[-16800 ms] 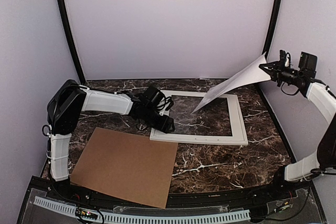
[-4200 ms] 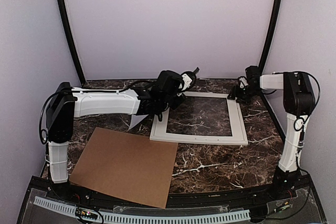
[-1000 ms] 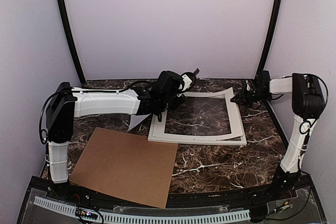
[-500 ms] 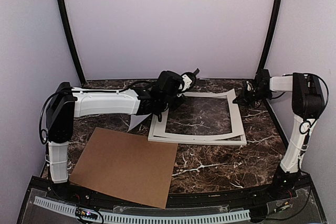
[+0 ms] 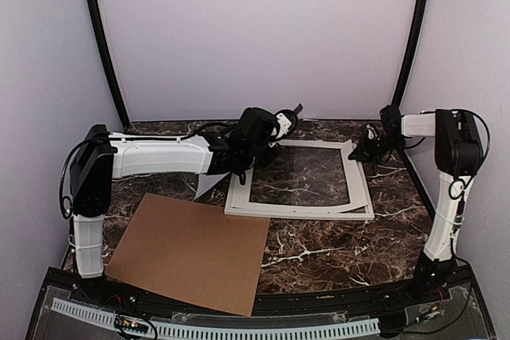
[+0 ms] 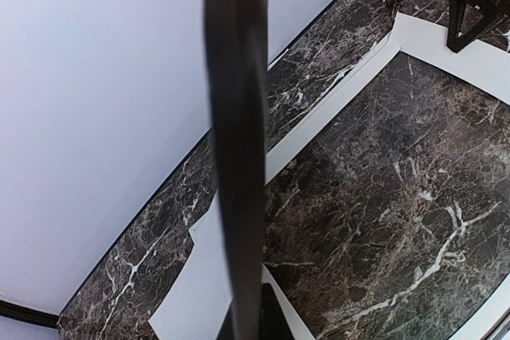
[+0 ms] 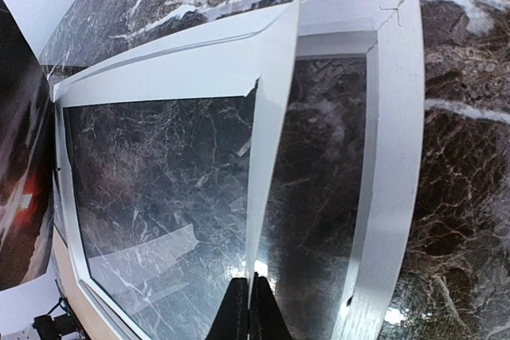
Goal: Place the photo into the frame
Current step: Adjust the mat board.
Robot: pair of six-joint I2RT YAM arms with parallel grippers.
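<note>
While the brown cardboard sheet (image 5: 191,252) lies flat at the lower left of the tabletop (image 5: 335,256), untouched, the work sits farther back. Beyond it, at centre, the frame (image 5: 299,213) lies flat with the white mat (image 7: 175,73) on top, the mat's upper-right corner raised off the rail. At that corner the right tool (image 7: 245,308) is closed tight on the mat's thin edge. At the frame's upper-left corner the left tool (image 6: 245,322) is likewise closed, pinching the photo (image 6: 235,117), which stands nearly on edge there, not yet in the frame. The step in hand looks like settling the mat in the frame. Next, I judge, the 2 tools must coordinate: the mat let go and laid flat, then the photo tipped flat and slid square inside the rails.
</note>
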